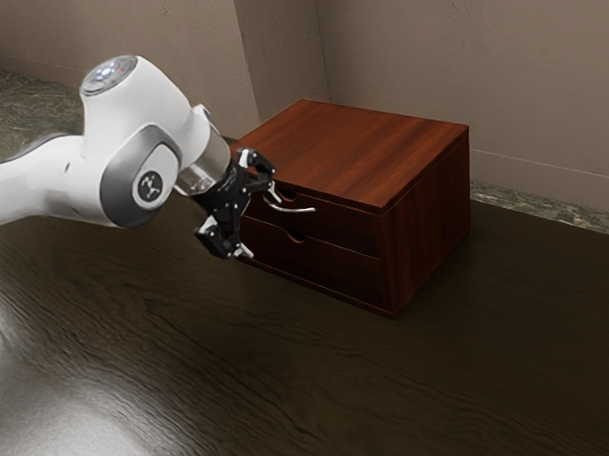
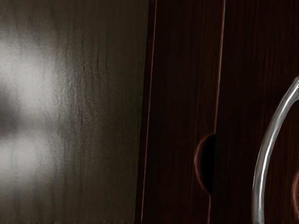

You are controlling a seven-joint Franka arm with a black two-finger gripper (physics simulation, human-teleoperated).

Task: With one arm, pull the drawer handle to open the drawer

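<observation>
On a dark table [image 1: 279, 387], the black gripper [image 1: 248, 211] hovers with its fingers spread wide and empty, close beside the silver handle [image 1: 295, 204] of the upper drawer [image 1: 335, 224], which sits flush in the reddish wooden cabinet [image 1: 357, 150].

The upper drawer [image 1: 330, 217] of a red-brown wooden cabinet [image 1: 357, 150] is seen shut; a curved silver handle [image 1: 290, 203] is fixed to its front.

Table [image 1: 279, 387]: dark, glossy wood grain.
Chest of drawers [image 1: 372, 155]: reddish-brown, stands flat on the table before me, near its far edge.
</observation>
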